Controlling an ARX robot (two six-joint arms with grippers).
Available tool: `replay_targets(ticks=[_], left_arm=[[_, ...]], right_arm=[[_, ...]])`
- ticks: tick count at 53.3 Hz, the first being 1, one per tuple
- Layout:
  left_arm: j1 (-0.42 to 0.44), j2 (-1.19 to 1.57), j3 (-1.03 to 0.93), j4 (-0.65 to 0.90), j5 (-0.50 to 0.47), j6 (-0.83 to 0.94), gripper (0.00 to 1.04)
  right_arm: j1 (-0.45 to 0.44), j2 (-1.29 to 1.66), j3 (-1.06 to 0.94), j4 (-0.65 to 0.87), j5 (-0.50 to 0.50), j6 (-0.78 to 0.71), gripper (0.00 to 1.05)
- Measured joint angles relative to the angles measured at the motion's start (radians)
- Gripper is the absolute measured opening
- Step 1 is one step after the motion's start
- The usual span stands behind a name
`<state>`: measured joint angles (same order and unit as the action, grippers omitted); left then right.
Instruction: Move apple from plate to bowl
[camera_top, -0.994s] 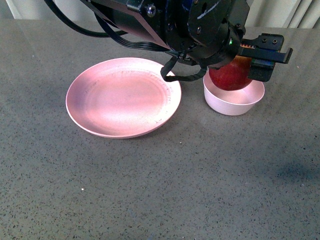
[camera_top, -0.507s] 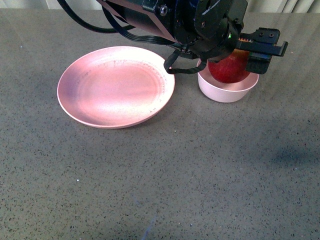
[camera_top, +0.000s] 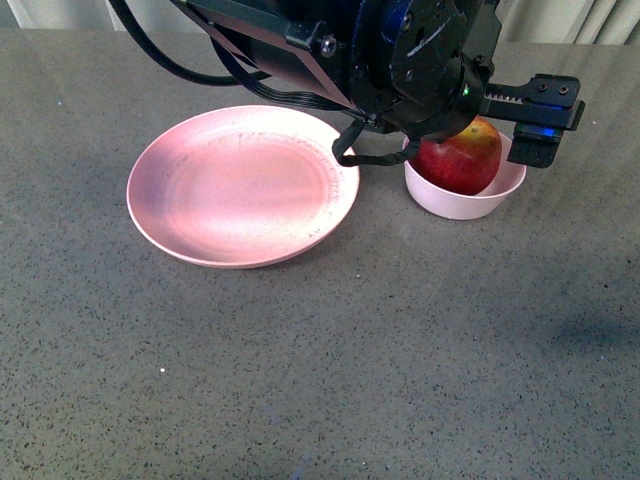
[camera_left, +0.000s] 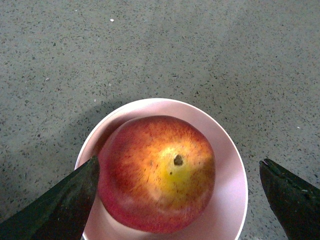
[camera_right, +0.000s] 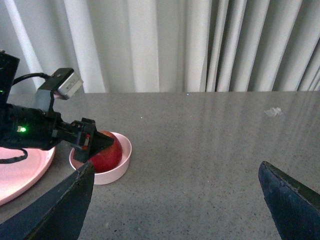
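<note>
Four items and one worktop (camera_top: 350, 350), entered as we found them.

1. Apple (camera_top: 462, 160): it sat in the bowl (camera_top: 470, 207) at the upper right of the front view. Its yellow stem dimple faced up and it filled most of the bowl.
2. Plate (camera_top: 240, 185): it lay at centre left of the front view, bare and just beside the bowl. The two rims did not touch.
3. Left end effector (camera_left: 179, 167): its jaws were spread wide to either side of the apple and gripped nothing. One jaw lay against or just beside the red skin, and we could not tell which. The other stood well clear, outside the bowl's rim.
4. Right end effector (camera_right: 176, 170): its jaws were wide apart and empty, well away from the bowl over bare worktop.

We judged the transfer as good as done, with only the left arm's withdrawal left. We thought that move called for a straight lift at full spread, so the near jaw dragged neither the apple nor the bowl's rim. Any sideways swing would be safest once the jaws were above the fruit.
</note>
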<state>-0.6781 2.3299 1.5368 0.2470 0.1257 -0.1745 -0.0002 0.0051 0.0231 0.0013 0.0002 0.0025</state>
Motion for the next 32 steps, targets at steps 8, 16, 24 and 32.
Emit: replay_targets(ticks=[8, 16, 24, 32], left_arm=[[0.058, -0.13, -0.117, 0.063, 0.009, -0.06, 0.96], [0.197, -0.263, -0.23, 0.099, 0.004, -0.095, 0.96], [0.315, -0.342, -0.329, 0.109, 0.004, -0.109, 0.96], [0.388, -0.454, -0.568, 0.486, -0.291, 0.033, 0.79]], right_arm=[[0.0, 0.0, 0.0, 0.0, 0.0, 0.0, 0.96], [0.0, 0.0, 0.0, 0.0, 0.0, 0.0, 0.96], [0.0, 0.0, 0.0, 0.0, 0.0, 0.0, 0.96], [0.0, 0.0, 0.0, 0.0, -0.003, 0.0, 0.96]])
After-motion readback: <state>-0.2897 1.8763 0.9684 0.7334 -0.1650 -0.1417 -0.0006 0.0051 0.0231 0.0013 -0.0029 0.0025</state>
